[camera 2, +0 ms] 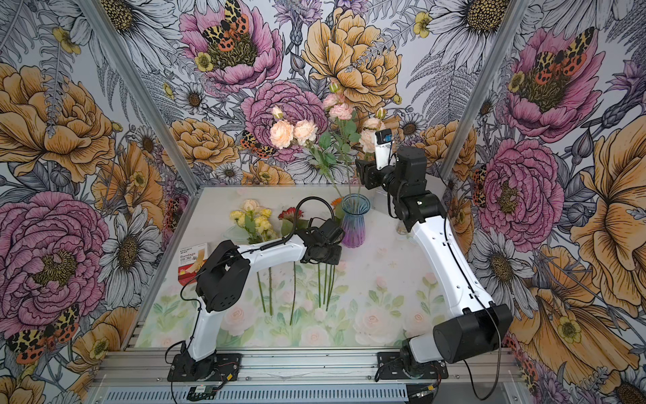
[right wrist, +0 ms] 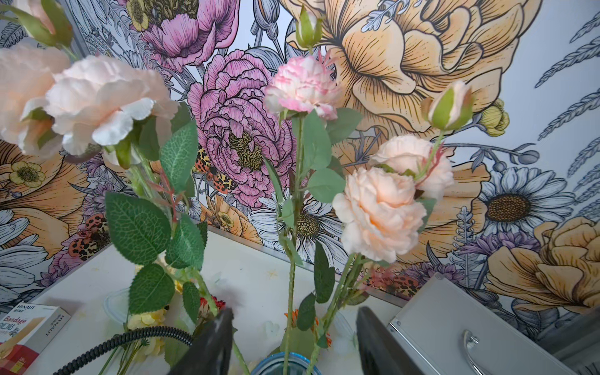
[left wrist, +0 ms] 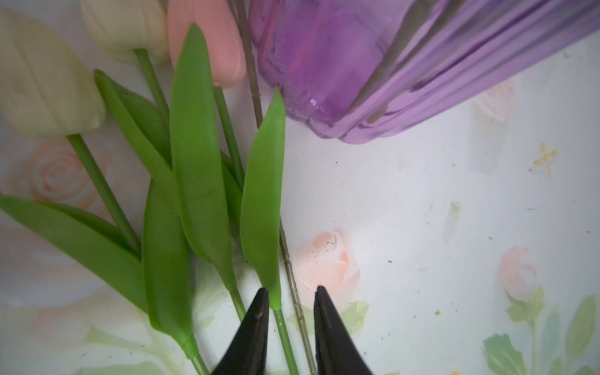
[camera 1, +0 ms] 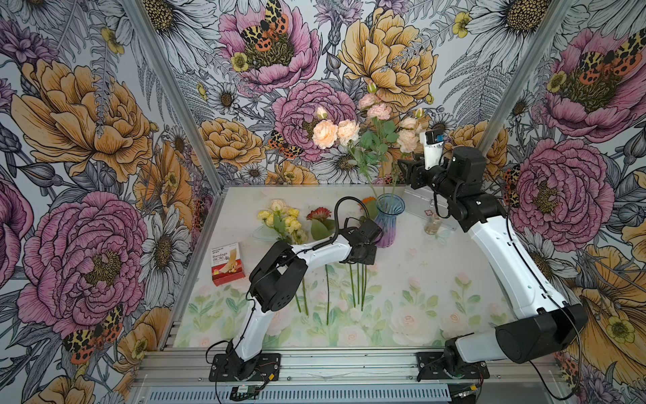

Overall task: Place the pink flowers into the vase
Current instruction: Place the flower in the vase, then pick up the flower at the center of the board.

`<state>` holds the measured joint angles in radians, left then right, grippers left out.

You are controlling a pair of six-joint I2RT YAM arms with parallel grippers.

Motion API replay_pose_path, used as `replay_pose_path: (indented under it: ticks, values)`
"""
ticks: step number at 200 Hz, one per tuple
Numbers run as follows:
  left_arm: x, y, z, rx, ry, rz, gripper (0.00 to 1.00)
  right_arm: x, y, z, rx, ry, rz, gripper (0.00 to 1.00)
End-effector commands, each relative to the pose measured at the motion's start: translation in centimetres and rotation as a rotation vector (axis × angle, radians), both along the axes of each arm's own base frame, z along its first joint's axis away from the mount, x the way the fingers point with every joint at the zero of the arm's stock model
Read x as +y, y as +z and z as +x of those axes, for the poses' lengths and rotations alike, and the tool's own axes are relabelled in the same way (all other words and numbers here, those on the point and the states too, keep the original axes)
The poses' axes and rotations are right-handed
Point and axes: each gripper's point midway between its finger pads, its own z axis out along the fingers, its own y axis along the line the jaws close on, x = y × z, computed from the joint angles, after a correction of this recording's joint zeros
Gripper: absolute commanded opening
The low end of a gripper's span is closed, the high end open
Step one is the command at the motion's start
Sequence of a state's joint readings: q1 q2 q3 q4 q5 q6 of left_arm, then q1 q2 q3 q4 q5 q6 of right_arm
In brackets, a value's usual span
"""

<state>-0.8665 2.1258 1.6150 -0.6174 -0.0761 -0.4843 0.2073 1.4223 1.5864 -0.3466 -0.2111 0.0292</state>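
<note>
Straddling the pink tulip stem beside the vase, L pincer sat part-open, gripping nothing; best centred clear of the thin brown stem. R pincer gaped empty.

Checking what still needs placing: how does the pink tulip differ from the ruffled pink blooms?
The pink tulip lies flat on the table beside the vase; the ruffled pink blooms stand upright in it. The tulip is a smooth closed bud; the blooms are open and frilly. Both are pink on green stems.
</note>
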Motion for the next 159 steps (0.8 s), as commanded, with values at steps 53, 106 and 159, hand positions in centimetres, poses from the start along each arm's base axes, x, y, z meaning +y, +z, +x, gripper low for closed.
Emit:
replay_pose_path:
  ticks: [53,106,159]
  values:
    - [1.1,-1.4,0.3,0.031,0.043,0.106,0.26,-1.2,1.1,-0.6,-0.033,-0.033,0.018,0.62]
    - [0.4,-1.6,0.5,0.048,0.033,0.092,0.26,-2.1,0.7,-0.8,-0.024,-0.051,0.021,0.62]
    - [0.5,-2.4,0.6,0.073,0.039,0.104,0.23,-2.5,0.8,-1.0,-0.027,-0.054,0.024,0.62]
